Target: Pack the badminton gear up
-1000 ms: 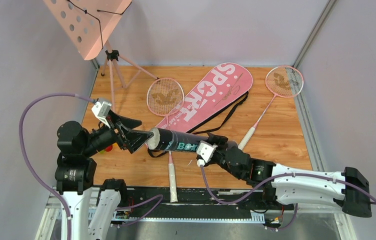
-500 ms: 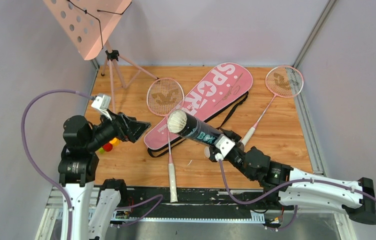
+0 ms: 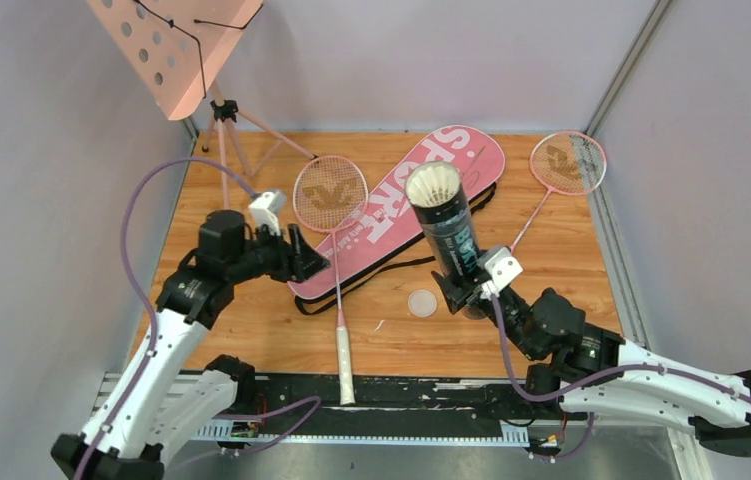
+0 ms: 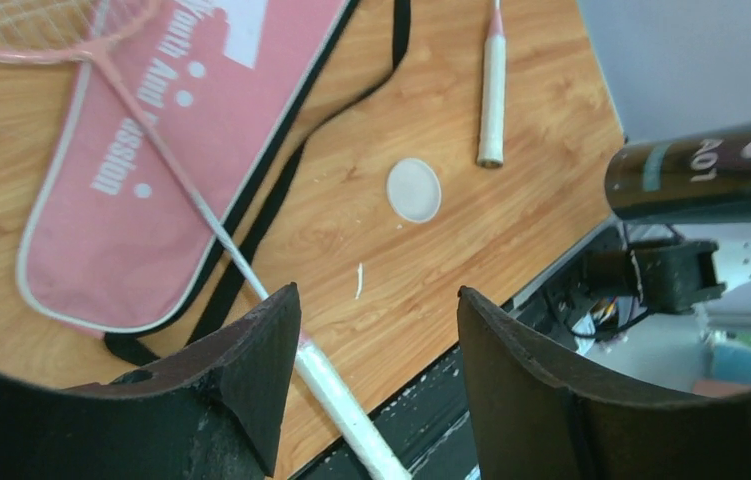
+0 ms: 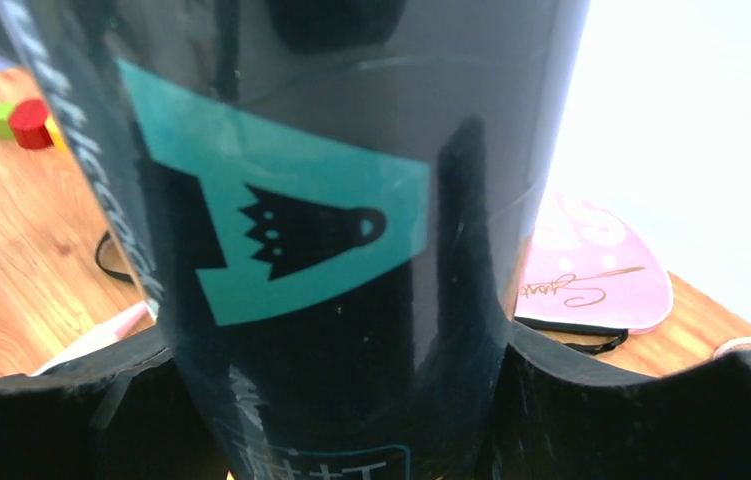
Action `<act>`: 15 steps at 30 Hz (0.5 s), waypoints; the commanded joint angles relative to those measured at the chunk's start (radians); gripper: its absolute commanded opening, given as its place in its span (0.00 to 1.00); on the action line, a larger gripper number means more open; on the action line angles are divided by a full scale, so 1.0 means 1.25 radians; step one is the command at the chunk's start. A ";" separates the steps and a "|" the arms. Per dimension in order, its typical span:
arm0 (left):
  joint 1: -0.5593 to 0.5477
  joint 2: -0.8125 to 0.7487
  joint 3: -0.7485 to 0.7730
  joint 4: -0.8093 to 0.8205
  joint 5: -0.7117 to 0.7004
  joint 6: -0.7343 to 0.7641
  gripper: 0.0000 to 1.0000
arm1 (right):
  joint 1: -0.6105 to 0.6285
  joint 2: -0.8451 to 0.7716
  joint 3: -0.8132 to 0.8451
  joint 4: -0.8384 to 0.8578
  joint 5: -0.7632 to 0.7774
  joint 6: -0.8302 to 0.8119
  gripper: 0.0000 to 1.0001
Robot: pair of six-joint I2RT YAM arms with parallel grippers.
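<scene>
My right gripper (image 3: pixel 466 290) is shut on the lower part of the black tube (image 3: pixel 454 240), holding it nearly upright, with a white shuttlecock (image 3: pixel 432 183) showing in its open top. In the right wrist view the tube (image 5: pixel 331 230) fills the space between the fingers. My left gripper (image 3: pixel 311 262) hovers open and empty over the near end of the pink bag (image 3: pixel 401 205). Beneath it runs a racket's white handle (image 4: pixel 336 395); that racket's head (image 3: pixel 330 193) lies left of the bag. The second racket (image 3: pixel 568 162) lies at the far right.
A round white lid (image 3: pixel 421 302) lies on the wood between the grippers; the left wrist view shows this lid (image 4: pixel 414 190) ahead of the fingers. The pink music stand (image 3: pixel 176 40) stands at the back left. Small coloured blocks (image 5: pixel 21 118) sit near the left.
The right arm has swung the tube from lying level to upright and carried it right. The left gripper drew back from the tube's mouth, moved over the bag's near end, and narrowed its jaws.
</scene>
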 commanded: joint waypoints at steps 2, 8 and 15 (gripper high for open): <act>-0.222 0.111 0.018 0.090 -0.254 -0.060 0.60 | 0.004 -0.062 0.043 -0.017 0.038 0.105 0.17; -0.421 0.352 0.117 0.133 -0.391 -0.064 0.58 | 0.004 -0.128 0.078 -0.070 0.029 0.189 0.16; -0.531 0.594 0.248 0.166 -0.467 -0.081 0.54 | 0.003 -0.161 0.084 -0.093 0.032 0.197 0.16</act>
